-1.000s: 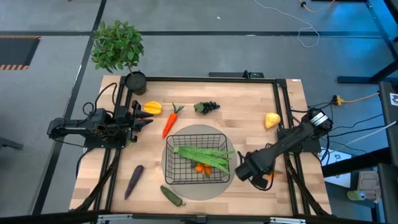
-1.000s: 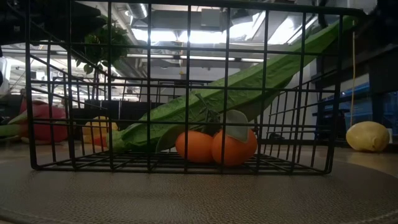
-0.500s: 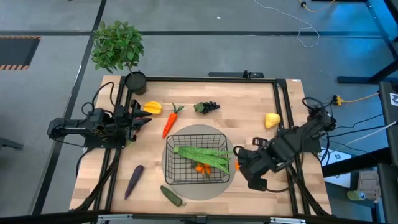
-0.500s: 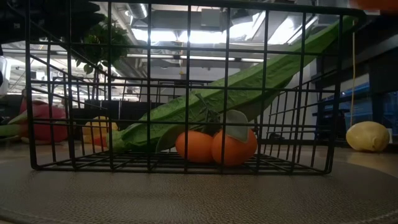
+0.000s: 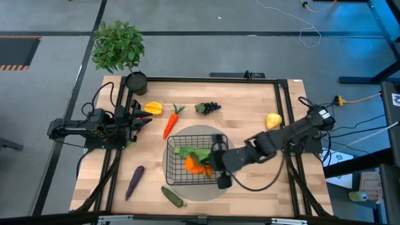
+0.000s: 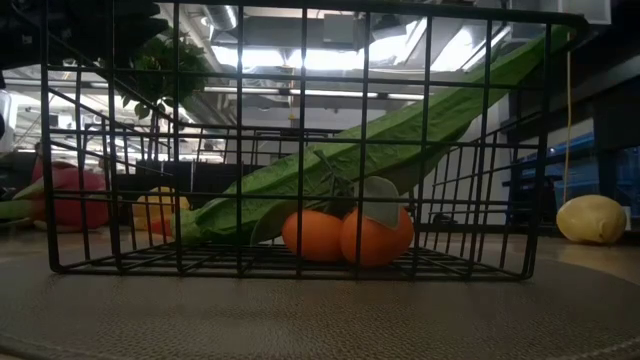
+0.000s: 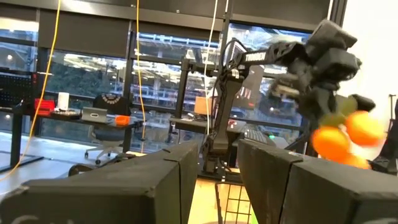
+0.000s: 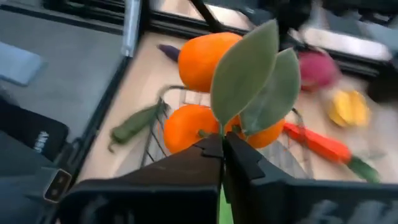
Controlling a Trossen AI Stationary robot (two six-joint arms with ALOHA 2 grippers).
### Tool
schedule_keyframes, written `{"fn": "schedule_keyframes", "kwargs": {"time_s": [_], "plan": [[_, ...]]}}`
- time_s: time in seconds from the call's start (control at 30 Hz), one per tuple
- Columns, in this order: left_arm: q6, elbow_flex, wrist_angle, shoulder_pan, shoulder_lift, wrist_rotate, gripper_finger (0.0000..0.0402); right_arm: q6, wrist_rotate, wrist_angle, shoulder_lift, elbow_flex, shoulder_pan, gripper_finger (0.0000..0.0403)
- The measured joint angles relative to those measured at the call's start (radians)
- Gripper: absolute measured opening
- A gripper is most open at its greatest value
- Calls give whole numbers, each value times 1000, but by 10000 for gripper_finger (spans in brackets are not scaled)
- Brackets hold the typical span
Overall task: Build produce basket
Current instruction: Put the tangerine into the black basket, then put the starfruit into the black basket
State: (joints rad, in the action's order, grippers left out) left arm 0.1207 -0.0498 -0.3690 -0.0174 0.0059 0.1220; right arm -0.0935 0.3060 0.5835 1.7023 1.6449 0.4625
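Note:
The black wire basket (image 5: 178, 175) stands on a round grey mat (image 5: 187, 190) and holds long green vegetables (image 6: 400, 140) and two tangerines (image 6: 345, 235). My right gripper (image 5: 211, 161) reaches over the basket from the table's right and is shut on a second tangerine cluster (image 8: 208, 53) with green leaves (image 8: 245, 68); this cluster also shows in the left wrist view (image 7: 339, 134). My left gripper (image 5: 142, 122) waits open at the table's left, near the yellow pepper (image 5: 153, 108) and the carrot (image 5: 170, 122). My right gripper pinches the tangerine cluster between its two fingertips (image 8: 239, 158) at the base of the leaves (image 8: 221, 132). The fingers come from the table's right, slanting down. The tangerines stick out beyond the fingertips, lifted clear above the basket.
Grapes (image 5: 209, 107) and a lemon (image 5: 273, 120) lie toward the far side, an eggplant (image 5: 134, 181) and a cucumber (image 5: 173, 196) at the near side. A pink dragon fruit (image 6: 70, 195) shows behind the basket. A potted plant (image 5: 117, 47) stands at the far left corner.
My right gripper has lifted the tangerine cluster off the table at the near right and carried it toward the table's left, until it is over the basket. The arm has stretched out across the table.

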Motion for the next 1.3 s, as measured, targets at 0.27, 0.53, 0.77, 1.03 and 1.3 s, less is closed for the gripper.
{"fn": "schedule_keyframes", "kwargs": {"time_s": [0.27,0.53,0.77,1.03,1.3], "plan": [[0,0,0,0,0,0,105,55,-36,-320,0,-218,-104,0],[0,0,1,0,0,0,105,27,-124,-465,0,-308,-147,39],[0,0,1,0,0,0,105,24,-145,-522,0,-307,-158,152],[0,0,1,0,0,0,105,20,-116,-418,1,-163,-174,191],[5,0,21,0,0,17,105,-15,-10,78,0,85,-188,176]]}}
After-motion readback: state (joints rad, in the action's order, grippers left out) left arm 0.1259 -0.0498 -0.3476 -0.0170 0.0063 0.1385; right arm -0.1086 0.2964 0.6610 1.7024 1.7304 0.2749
